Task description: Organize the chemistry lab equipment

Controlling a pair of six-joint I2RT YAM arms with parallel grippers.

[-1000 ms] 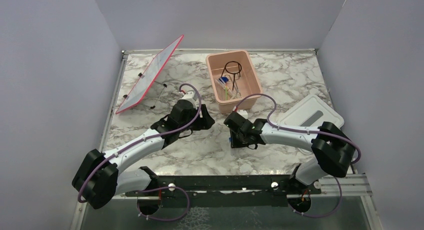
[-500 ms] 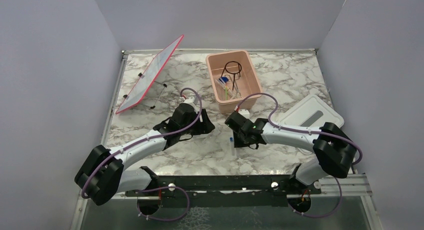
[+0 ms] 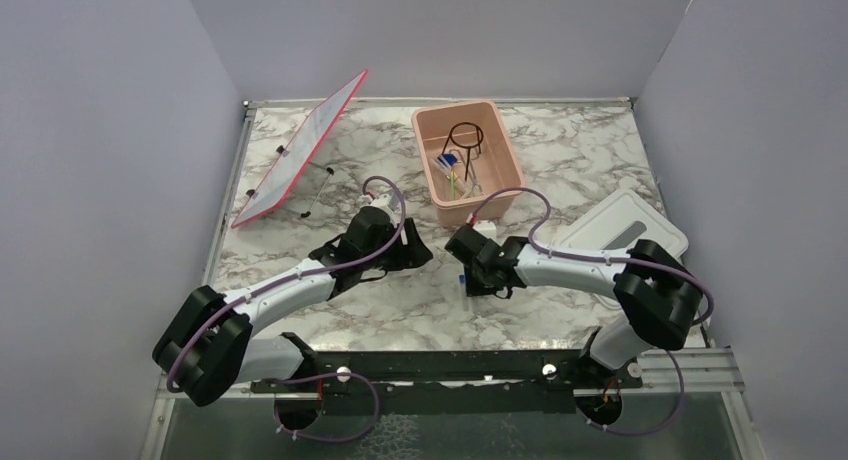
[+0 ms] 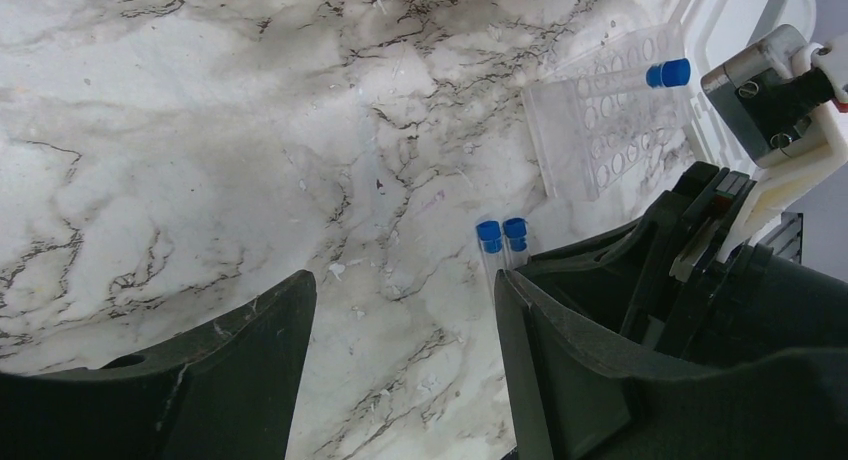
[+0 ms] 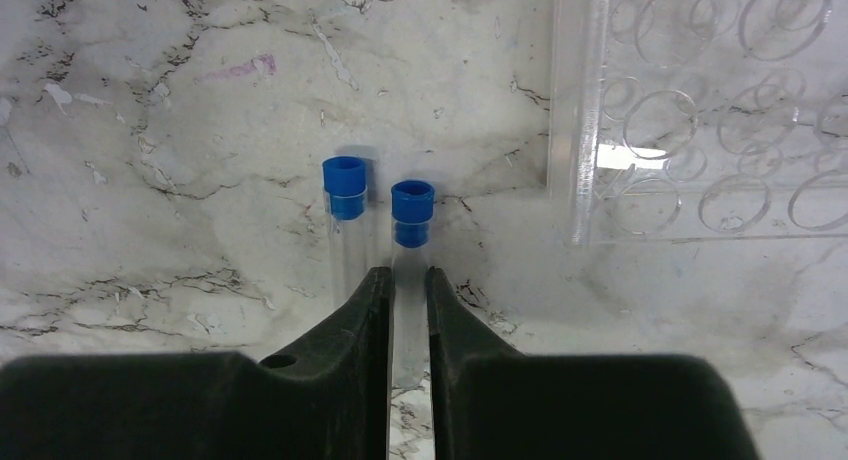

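Two blue-capped tubes (image 5: 347, 230): side by side, just ahead of right gripper (image 5: 408, 330).
Right gripper: narrow, clamped on right-hand tube (image 5: 411, 215).
Left gripper (image 4: 400, 380): wide, empty.

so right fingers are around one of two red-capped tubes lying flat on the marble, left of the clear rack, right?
No, the caps are blue, not red. The right wrist view shows the right fingers around the right-hand tube of two blue-capped tubes lying flat on the marble, left of the clear rack.
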